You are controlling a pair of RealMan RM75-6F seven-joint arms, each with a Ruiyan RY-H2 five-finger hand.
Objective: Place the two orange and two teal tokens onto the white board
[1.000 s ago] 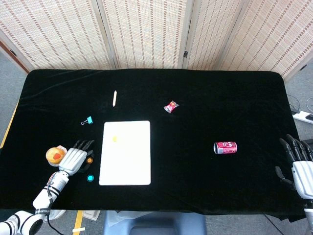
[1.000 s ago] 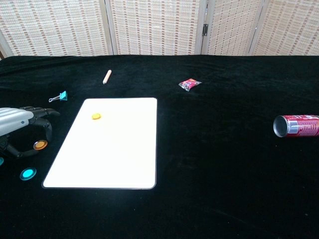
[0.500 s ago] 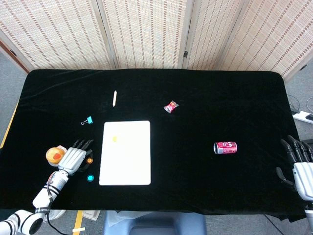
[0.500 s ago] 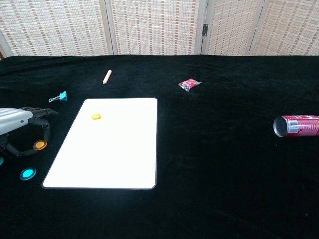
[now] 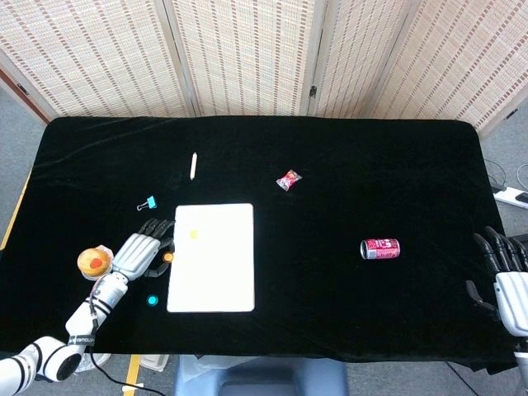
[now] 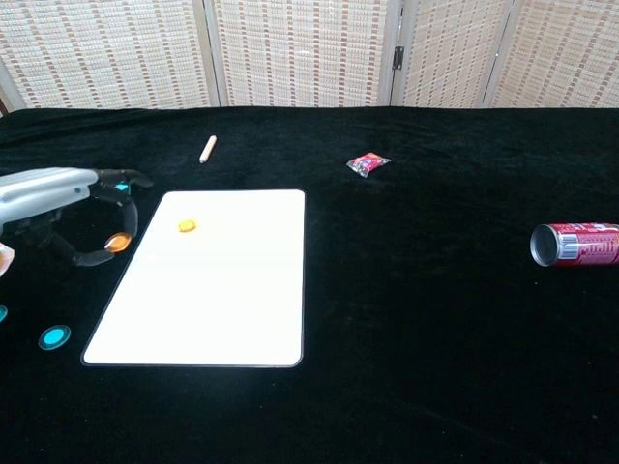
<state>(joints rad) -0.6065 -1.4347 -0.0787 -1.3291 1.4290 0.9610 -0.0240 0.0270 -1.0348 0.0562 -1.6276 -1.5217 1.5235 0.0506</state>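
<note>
My left hand [image 5: 142, 250] hovers just left of the white board [image 5: 214, 272], above the cloth. It pinches an orange token [image 5: 168, 256] between thumb and a finger; the chest view shows that token [image 6: 117, 243] in the curl of the left hand [image 6: 58, 198]. A second orange token [image 5: 194, 234] lies on the board's upper left part. One teal token [image 5: 152, 300] lies on the black cloth left of the board's near corner. A sliver of another teal token [image 6: 2, 313] shows at the chest view's left edge. My right hand [image 5: 505, 276] hovers at the table's right edge, fingers apart, holding nothing.
A red can [image 5: 380, 248] lies on its side right of centre. A red candy wrapper [image 5: 289, 180], a wooden stick [image 5: 193, 165] and a blue binder clip [image 5: 148, 203] lie beyond the board. An orange round toy [image 5: 95, 260] sits left of my left hand.
My left hand has picked the orange token up off the cloth and moved it up and right, towards the board's left edge. The right hand has stayed put.
</note>
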